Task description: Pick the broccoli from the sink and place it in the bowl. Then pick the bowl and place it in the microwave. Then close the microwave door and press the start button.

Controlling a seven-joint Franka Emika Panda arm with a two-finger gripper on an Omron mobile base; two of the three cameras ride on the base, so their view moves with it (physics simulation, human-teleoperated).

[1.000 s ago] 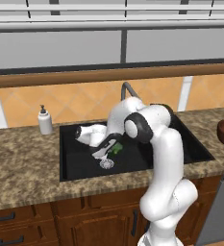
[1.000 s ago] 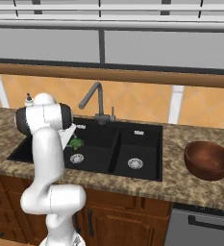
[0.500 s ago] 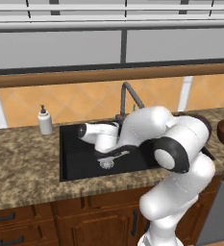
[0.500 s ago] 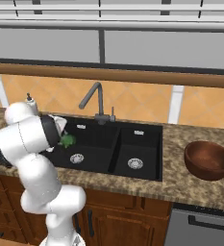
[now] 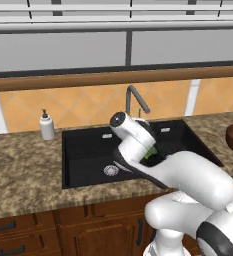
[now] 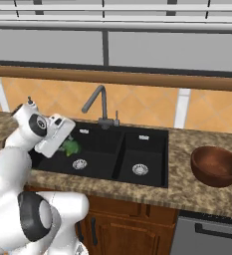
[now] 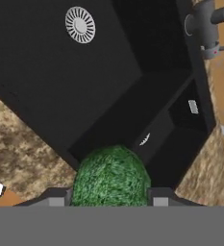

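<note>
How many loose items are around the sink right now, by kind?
Broccoli: 1, held in the pincer
Bowl: 1, on the counter
Soap dispenser: 1, on the counter
Total: 3

Counter between sink (image 6: 118,149) and bowl (image 6: 216,165) lies open (faucet (image 6: 98,103) stands behind the basins).

A white soap bottle (image 5: 47,125) stands upright on the speckled granite counter (image 5: 23,175) — against the orange tiled backsplash (image 5: 83,103). A wooden ledge (image 6: 137,78) runs above the tiles, grey panels (image 6: 177,52) over it. Below the counter — brown wood cabinets (image 5: 23,232) with dark handles.
</note>
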